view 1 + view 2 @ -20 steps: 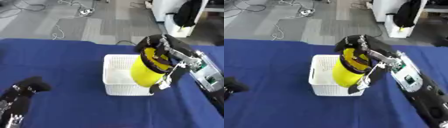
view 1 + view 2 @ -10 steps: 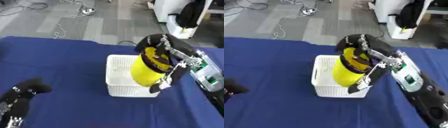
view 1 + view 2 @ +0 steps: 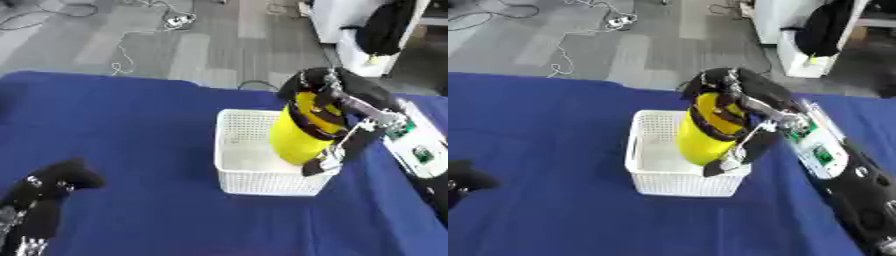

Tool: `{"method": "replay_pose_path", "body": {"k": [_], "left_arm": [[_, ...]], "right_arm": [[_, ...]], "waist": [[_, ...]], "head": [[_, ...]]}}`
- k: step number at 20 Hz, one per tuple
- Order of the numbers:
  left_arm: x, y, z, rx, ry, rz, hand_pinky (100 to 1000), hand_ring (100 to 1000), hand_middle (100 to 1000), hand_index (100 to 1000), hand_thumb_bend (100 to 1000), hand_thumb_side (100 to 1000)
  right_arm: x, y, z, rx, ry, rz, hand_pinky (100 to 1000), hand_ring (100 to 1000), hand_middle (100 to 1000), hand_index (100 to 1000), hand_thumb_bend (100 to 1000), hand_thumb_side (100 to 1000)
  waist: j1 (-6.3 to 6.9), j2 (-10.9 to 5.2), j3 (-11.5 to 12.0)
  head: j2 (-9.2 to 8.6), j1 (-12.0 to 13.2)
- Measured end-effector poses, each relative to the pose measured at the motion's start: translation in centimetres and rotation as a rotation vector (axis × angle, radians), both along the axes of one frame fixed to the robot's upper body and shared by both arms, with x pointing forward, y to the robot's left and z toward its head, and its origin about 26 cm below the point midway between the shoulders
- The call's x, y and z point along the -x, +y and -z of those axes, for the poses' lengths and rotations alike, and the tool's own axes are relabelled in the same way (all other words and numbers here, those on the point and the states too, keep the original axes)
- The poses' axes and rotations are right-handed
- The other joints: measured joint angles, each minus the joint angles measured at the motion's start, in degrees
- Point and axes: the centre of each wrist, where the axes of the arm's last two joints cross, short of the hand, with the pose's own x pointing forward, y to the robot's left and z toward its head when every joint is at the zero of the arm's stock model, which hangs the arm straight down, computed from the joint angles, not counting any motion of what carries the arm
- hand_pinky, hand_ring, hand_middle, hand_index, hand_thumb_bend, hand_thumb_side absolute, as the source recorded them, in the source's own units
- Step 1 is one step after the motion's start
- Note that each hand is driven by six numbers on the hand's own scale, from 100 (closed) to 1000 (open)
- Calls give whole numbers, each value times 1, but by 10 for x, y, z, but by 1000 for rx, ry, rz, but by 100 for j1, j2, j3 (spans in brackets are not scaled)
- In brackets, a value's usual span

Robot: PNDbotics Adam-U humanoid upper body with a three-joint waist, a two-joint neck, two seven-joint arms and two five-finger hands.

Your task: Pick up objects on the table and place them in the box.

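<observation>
The robot's right hand (image 3: 337,107), black with silver joints, comes in from the right side and is curled around a tall yellow cylindrical bottle (image 3: 300,133). Its fingers (image 3: 710,85) wrap over the top and far side of the bottle, and the thumb (image 3: 337,150) runs down the near side towards the bottle's lower end, so the hand is clenched on the bottle.

The bottle is tilted, its top leaning towards the far right, and its lower part sits inside a white perforated plastic box (image 3: 254,176) with an open top. Whether the bottle's base touches the box floor cannot be told. The bottle occupies the right half of the box, close to its right wall; the left half shows only the pale bottom of the box.

The box stands on a table covered in a dark blue cloth (image 3: 122,130), roughly at its middle.

The left hand (image 3: 52,185) shows near the lower left corner, high over the blue cloth and well apart from the box. It holds nothing; whether its fingers are straight or curled cannot be made out.
</observation>
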Motion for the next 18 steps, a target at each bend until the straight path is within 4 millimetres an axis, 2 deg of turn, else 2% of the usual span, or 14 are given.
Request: {"method": "replay_pose_path", "body": {"k": [4, 9, 11, 12, 13, 14, 16, 18], "left_arm": [[0, -1, -1, -2, -3, 8, 681, 643, 601, 814, 190, 843], [0, -2, -1, -2, -4, 14, 680, 640, 601, 814, 190, 843], [0, -2, -1, -2, -6, 15, 680, 640, 601, 814, 190, 843], [-1, -2, -2, -2, -7, 15, 680, 640, 601, 814, 190, 843], [-1, -2, -2, -2, -8, 15, 680, 640, 601, 814, 190, 843], [-1, -2, -2, -2, -8, 15, 680, 640, 601, 814, 191, 843], [-1, -2, -2, -2, -8, 15, 680, 639, 600, 814, 190, 843], [-1, -2, -2, -2, -7, 15, 680, 639, 600, 814, 190, 844]], "right_arm": [[-7, -15, 5, 32, 7, 62, 100, 100, 100, 100, 798, 465], [-14, -29, 13, 77, 16, 115, 100, 100, 100, 100, 813, 477], [-16, -32, 14, 85, 12, 124, 100, 100, 100, 100, 865, 527], [-17, -33, 15, 86, 11, 128, 100, 176, 100, 192, 1000, 648], [-17, -34, 17, 86, 12, 131, 261, 348, 260, 342, 1000, 702], [-18, -35, 18, 89, 13, 133, 474, 524, 495, 517, 1000, 757], [-18, -35, 19, 100, 10, 137, 598, 650, 662, 641, 1000, 774], [-18, -33, 20, 110, 8, 134, 656, 709, 741, 707, 1000, 767]], "waist": [[1, 24, 44], [1, 27, 80], [1, 27, 81], [1, 27, 82], [1, 27, 82], [1, 27, 81], [1, 27, 81], [1, 27, 75]], "head": [[-45, -103], [-47, -359], [-48, -434], [-48, -465], [-48, -477], [-48, -485], [-49, -519], [-64, -528]]}}
